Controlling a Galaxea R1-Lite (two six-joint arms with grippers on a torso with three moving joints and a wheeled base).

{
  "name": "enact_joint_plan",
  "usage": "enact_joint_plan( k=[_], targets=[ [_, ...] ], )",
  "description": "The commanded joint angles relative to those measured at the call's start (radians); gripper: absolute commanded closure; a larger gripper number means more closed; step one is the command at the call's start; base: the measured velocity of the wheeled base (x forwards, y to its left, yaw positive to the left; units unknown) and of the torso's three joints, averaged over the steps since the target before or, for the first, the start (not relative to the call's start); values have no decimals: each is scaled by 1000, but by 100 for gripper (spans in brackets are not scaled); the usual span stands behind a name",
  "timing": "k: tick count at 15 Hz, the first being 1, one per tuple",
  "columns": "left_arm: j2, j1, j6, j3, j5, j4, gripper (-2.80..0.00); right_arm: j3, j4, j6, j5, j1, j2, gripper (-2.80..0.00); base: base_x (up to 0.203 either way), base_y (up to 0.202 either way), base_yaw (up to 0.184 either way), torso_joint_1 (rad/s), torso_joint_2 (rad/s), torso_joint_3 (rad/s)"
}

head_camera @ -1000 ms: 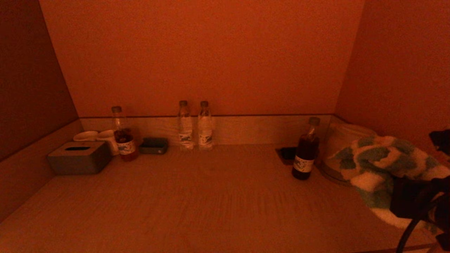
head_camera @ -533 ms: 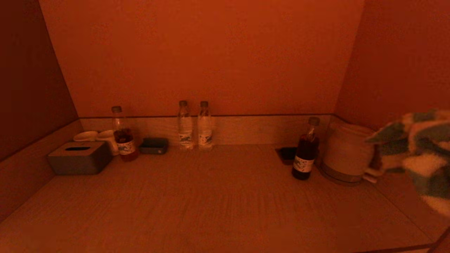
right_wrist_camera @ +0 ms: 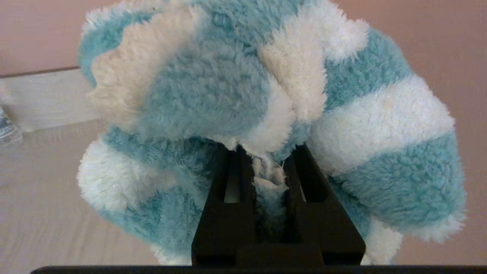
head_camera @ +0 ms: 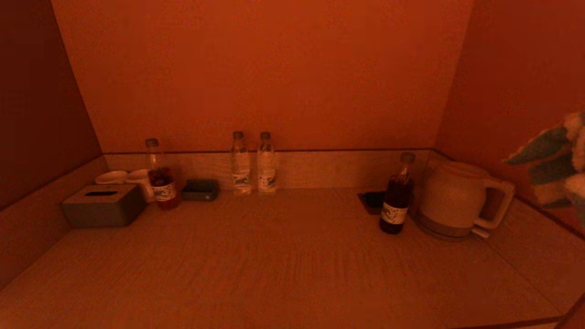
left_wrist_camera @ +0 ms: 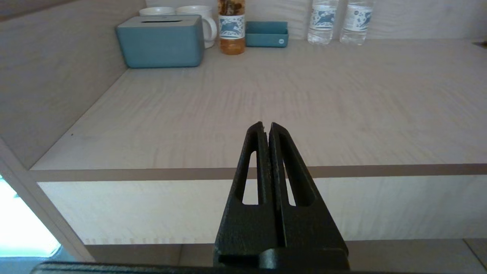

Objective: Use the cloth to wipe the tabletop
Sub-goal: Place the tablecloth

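Note:
My right gripper (right_wrist_camera: pixel 268 152) is shut on a fluffy blue-and-white cloth (right_wrist_camera: pixel 236 91), which bulges around both fingers. In the head view only part of the cloth (head_camera: pixel 560 162) shows, held in the air at the far right edge beside the right wall and above the tabletop (head_camera: pixel 283 260); the gripper itself is out of that view. My left gripper (left_wrist_camera: pixel 266 125) is shut and empty, parked low in front of the tabletop's front edge (left_wrist_camera: pixel 152 173).
A white kettle (head_camera: pixel 457 201) and a dark bottle (head_camera: pixel 396 196) stand at the back right. Two water bottles (head_camera: pixel 253 164) stand at the back wall. A tissue box (head_camera: pixel 103 205), mugs (head_camera: pixel 125 178), another bottle (head_camera: pixel 160 178) and a small tray (head_camera: pixel 200 189) are back left.
The cloth has risen from the tabletop in front of the kettle and moved up and right, almost out of the head view. The kettle now shows fully.

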Motion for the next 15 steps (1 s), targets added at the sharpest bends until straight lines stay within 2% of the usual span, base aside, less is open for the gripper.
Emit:
enact_joint_plan(
  k=[1, 5, 6, 8, 11, 15],
  targets=[
    [0, 1, 0, -1, 0, -1, 0, -11, 1, 0, -3, 0, 17, 0, 0, 0, 0, 0, 0, 0],
    [0, 1, 0, 0, 0, -1, 0, -59, 0, 2, -3, -10, 60, 0, 0, 0, 0, 0, 0, 0],
    [0, 1, 0, 0, 0, -1, 0, -95, 0, 3, -3, -32, 107, 0, 0, 0, 0, 0, 0, 0],
    [0, 1, 0, 0, 0, -1, 0, -175, -1, 11, 4, -127, 220, 0, 0, 0, 0, 0, 0, 0],
    [0, 0, 0, 0, 0, -1, 0, -221, -3, 16, 14, -183, 281, 0, 0, 0, 0, 0, 0, 0],
    [0, 1, 0, 0, 0, -1, 0, -315, -39, 19, 41, -274, 484, 0, 0, 0, 0, 0, 0, 0]
  ],
)
